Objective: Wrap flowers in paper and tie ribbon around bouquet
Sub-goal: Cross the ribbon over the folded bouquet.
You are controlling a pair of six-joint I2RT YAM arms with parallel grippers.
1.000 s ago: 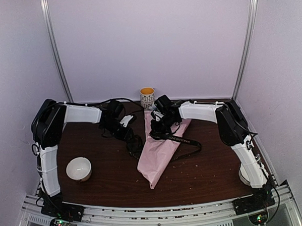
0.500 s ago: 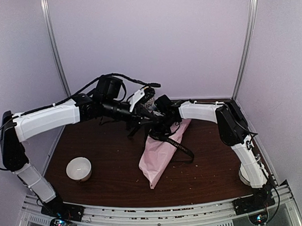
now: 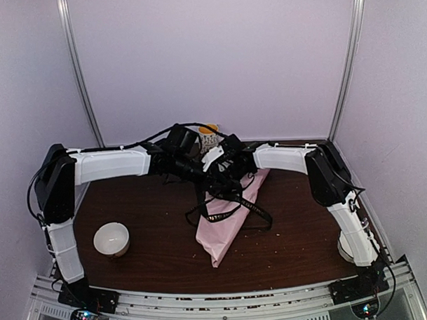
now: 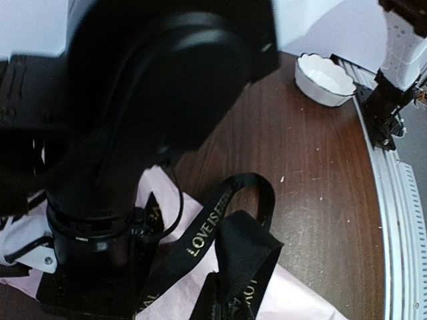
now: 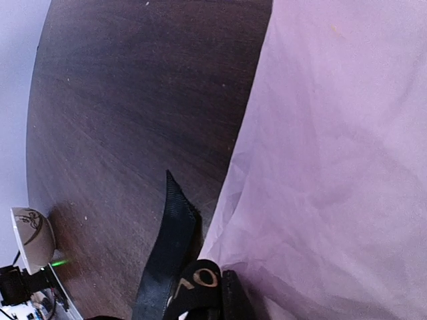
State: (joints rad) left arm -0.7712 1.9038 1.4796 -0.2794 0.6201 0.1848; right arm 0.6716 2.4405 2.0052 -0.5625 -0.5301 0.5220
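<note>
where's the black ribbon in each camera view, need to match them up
Top external: ribbon looped across the bouquet, mid-frame below the two arms.
Left wrist: ribbon lower centre, gold lettering showing, lying on the pink paper.
Right wrist: ribbon at the bottom edge, left of centre, beside the paper.
Shared landmark: the bouquet's pink paper, in all three views.

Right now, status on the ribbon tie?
Left gripper, right gripper shut on ribbon. Loops draped over bouquet, no knot seen. Mug close behind grippers.

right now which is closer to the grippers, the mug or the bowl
The orange-lined mug at the back; the white bowl sits far off at front left.
</note>
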